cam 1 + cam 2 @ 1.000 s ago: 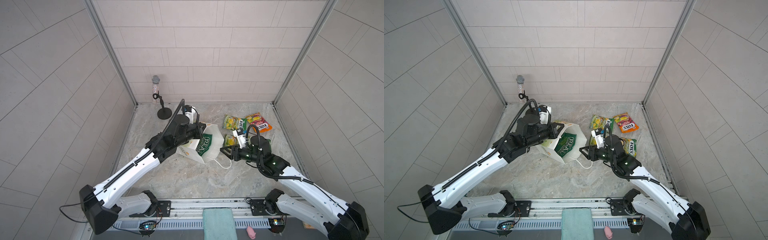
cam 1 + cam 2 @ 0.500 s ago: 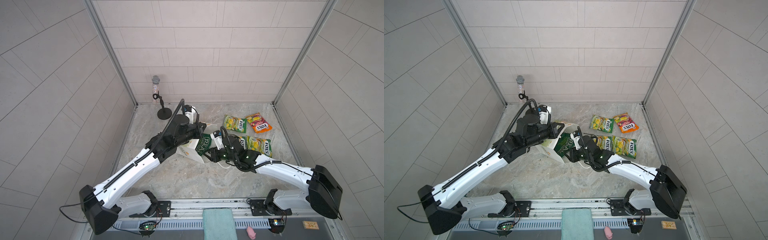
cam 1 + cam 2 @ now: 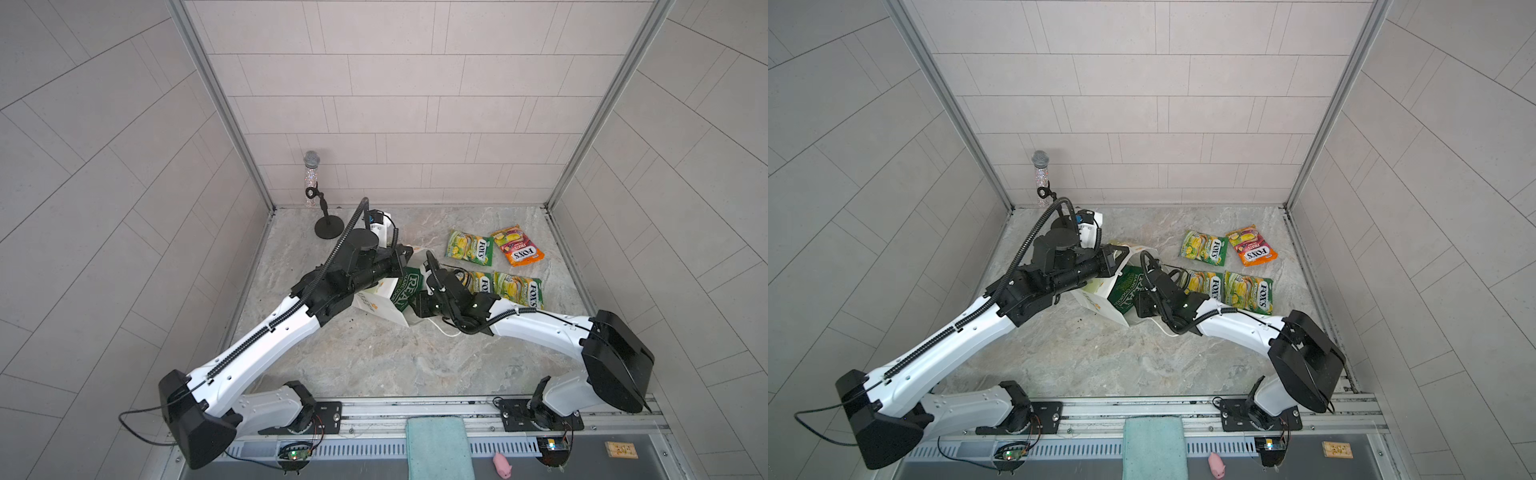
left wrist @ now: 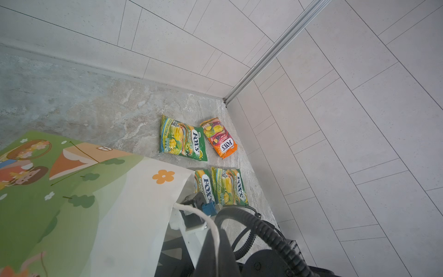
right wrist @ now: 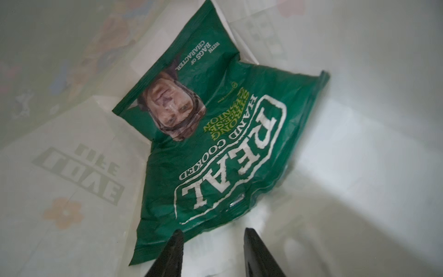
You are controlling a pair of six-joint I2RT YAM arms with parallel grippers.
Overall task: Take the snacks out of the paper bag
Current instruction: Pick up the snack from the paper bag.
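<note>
Your right claw (image 5: 212, 231), spread, is back inside the paper bag (image 5: 72, 144); crisp packet (image 5: 230, 134) just ahead of its tips, likely the last snack. Left claw (image 3: 404, 261) pinches the bag's cord handle.

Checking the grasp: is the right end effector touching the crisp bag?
Cannot tell: in the right wrist view, a right end effector fingertip merely overlaps the crisp bag; contact unclear.

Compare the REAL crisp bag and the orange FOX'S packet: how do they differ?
The REAL crisp bag is dark green and creased; the orange FOX'S packet is orange-red. The crisp bag sits inside the paper bag, with the right gripper open at its edge; the FOX'S packet lies out on the table. Both are glossy packets.
</note>
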